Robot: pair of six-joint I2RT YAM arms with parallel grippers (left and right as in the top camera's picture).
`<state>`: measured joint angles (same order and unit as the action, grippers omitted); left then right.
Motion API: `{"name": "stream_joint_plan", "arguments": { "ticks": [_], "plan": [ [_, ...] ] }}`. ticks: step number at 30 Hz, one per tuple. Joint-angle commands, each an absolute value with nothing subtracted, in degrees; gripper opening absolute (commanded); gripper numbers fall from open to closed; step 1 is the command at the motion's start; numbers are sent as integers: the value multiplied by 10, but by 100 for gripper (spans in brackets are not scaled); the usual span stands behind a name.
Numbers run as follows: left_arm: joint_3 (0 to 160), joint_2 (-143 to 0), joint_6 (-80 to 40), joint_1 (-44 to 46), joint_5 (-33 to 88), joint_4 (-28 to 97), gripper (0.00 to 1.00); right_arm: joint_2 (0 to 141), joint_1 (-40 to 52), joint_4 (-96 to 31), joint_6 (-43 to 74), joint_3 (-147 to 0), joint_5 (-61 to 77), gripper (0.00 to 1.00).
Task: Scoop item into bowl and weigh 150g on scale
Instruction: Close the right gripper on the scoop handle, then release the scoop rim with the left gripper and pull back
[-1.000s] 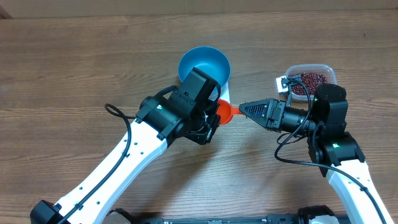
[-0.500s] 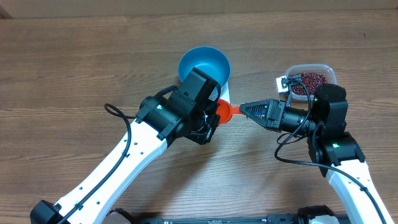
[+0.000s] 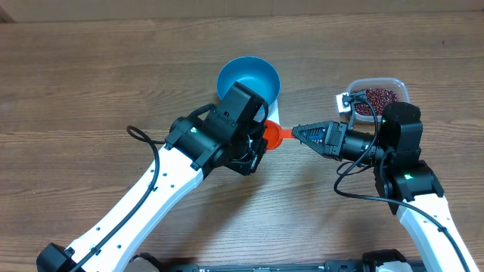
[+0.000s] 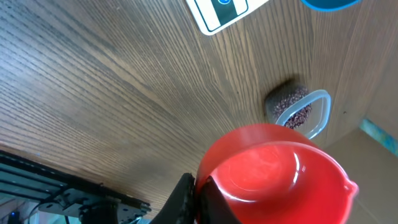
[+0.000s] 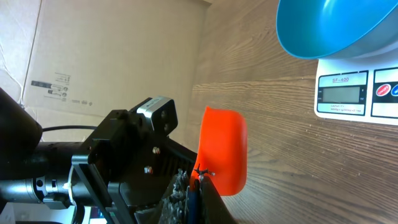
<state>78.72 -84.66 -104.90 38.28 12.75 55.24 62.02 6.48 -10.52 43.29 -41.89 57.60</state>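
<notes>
An empty red scoop (image 3: 274,134) hangs over the table between both arms. My left gripper (image 4: 200,186) is shut on the rim of the scoop (image 4: 273,165). My right gripper (image 5: 198,180) is shut on the handle end of the scoop (image 5: 224,149). The blue bowl (image 3: 248,81) stands on the white scale (image 3: 274,113) just behind the scoop, and its inside looks bare. In the right wrist view the bowl (image 5: 329,25) sits above the scale (image 5: 357,90) and its display. The dark red beans (image 3: 376,98) lie in a clear tub at the right.
The clear tub (image 4: 298,112) with the beans stands on the wooden table (image 3: 91,83) close to my right arm. My right gripper's wrist camera shows at its left edge. A cardboard wall (image 5: 112,56) stands behind the table.
My right gripper's jaws have closed on the scoop's handle. The scoop, the bowl and both arms have stayed where they were.
</notes>
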Motion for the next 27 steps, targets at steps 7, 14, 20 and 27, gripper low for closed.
{"name": "stream_joint_plan", "arguments": {
  "ticks": [7, 14, 20, 27],
  "plan": [
    [786, -854, -1050, 387, 124, 557, 100, 618, 68, -100, 428, -434, 579, 4],
    [786, -843, -1000, 385, 136, 557, 99, 618, 68, -127, 400, -434, 564, 4],
    [786, -827, -917, 385, 122, 560, 100, 618, 68, -136, 378, -434, 554, 4],
    [786, -795, -771, 385, 90, 611, 100, 618, 67, -203, 325, -434, 469, 4]
  ]
}}
